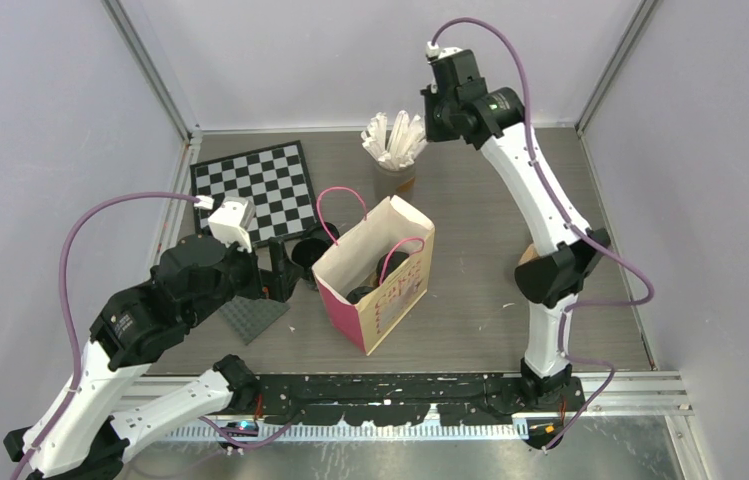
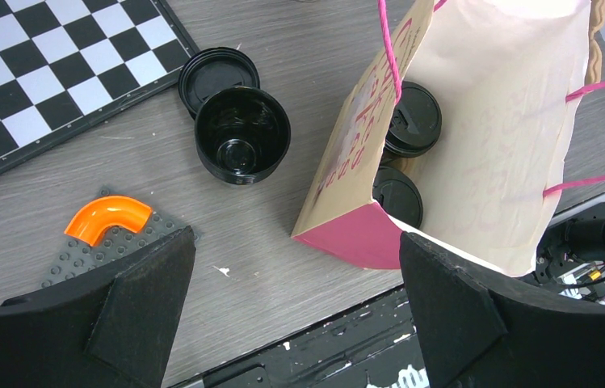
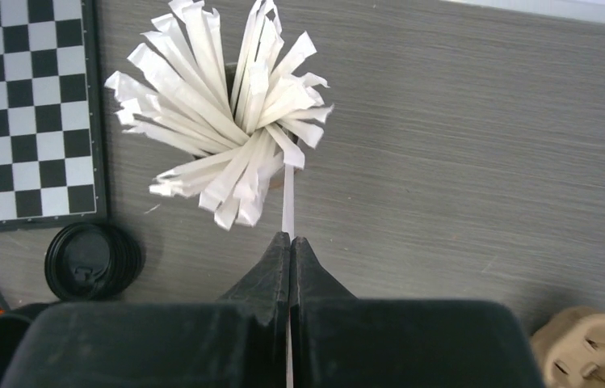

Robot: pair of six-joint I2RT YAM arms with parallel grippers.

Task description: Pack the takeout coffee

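Two lidded cups [image 2: 412,117] [image 2: 398,196], one open cup [image 2: 242,136], one bag [image 2: 493,121], one chessboard [image 2: 40,73].

Two lidded cups [image 2: 412,117] inside bag [image 1: 395,300], open cup [image 2: 242,133] left of it, stick holder [image 1: 395,180] behind, chessboard [image 1: 255,185] back-left

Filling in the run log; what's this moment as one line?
left gripper open | right gripper shut on white stick | pink bag holds two lidded cups | unlidded cup beside bag
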